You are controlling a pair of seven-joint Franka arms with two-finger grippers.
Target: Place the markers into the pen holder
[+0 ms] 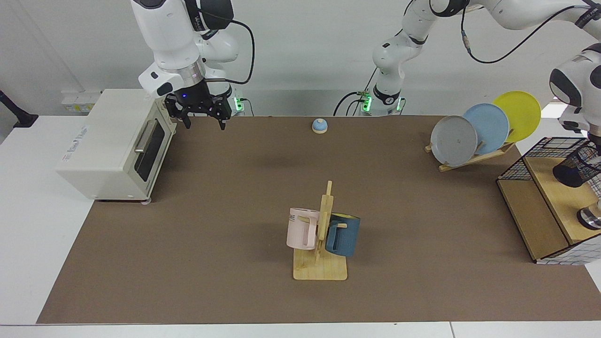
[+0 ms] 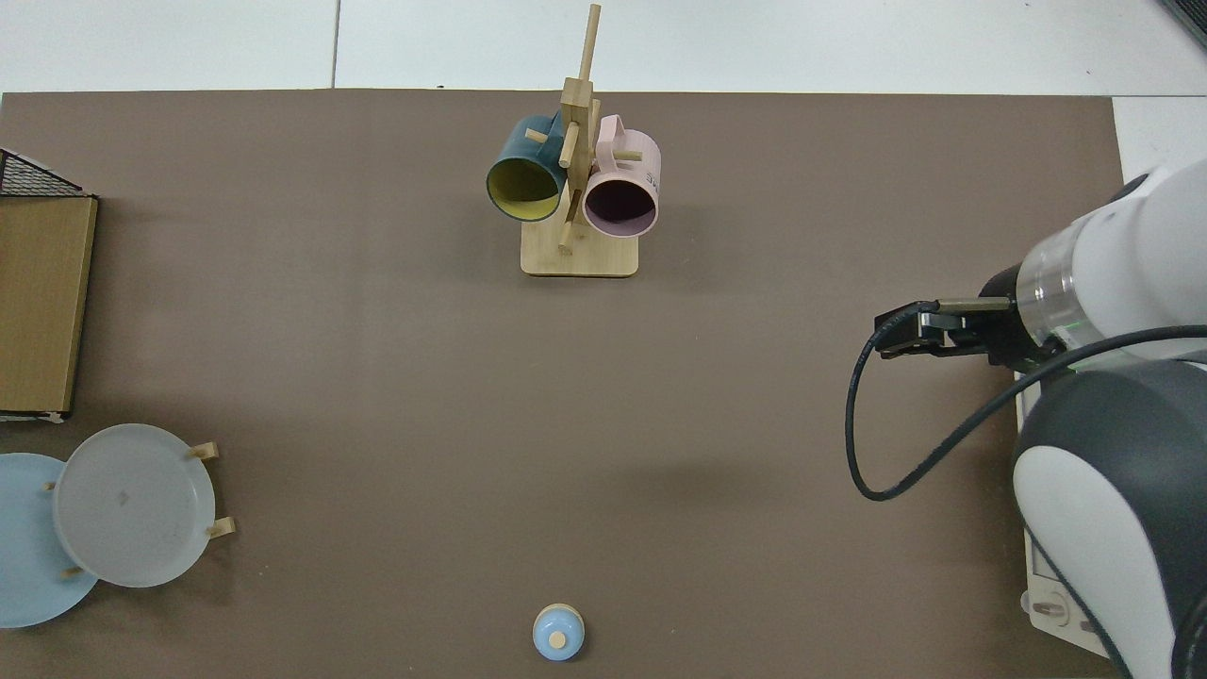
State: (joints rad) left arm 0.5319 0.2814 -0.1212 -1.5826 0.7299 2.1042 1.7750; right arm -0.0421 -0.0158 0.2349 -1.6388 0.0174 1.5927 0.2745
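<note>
The pen holder [image 1: 574, 167], a small black mesh cup, leans tilted on the upper wooden board of the wire rack at the far right of the facing view. My left arm reaches over it from above, and its hand [image 1: 592, 139] is cut off by the view's right edge just above the cup's rim. No marker shows in either view. My right gripper [image 1: 204, 123] waits open and empty above the table's back corner beside the toaster oven. It also shows in the top view as the right gripper [image 2: 888, 337].
A white toaster oven [image 1: 112, 145] stands beside the right gripper. A wooden mug tree [image 1: 323, 234] with a pink and a blue mug stands mid-table. A plate stand [image 1: 483, 129] and the wire rack [image 1: 535, 206] are near the left arm. A small blue bell [image 1: 319, 126] sits at the back.
</note>
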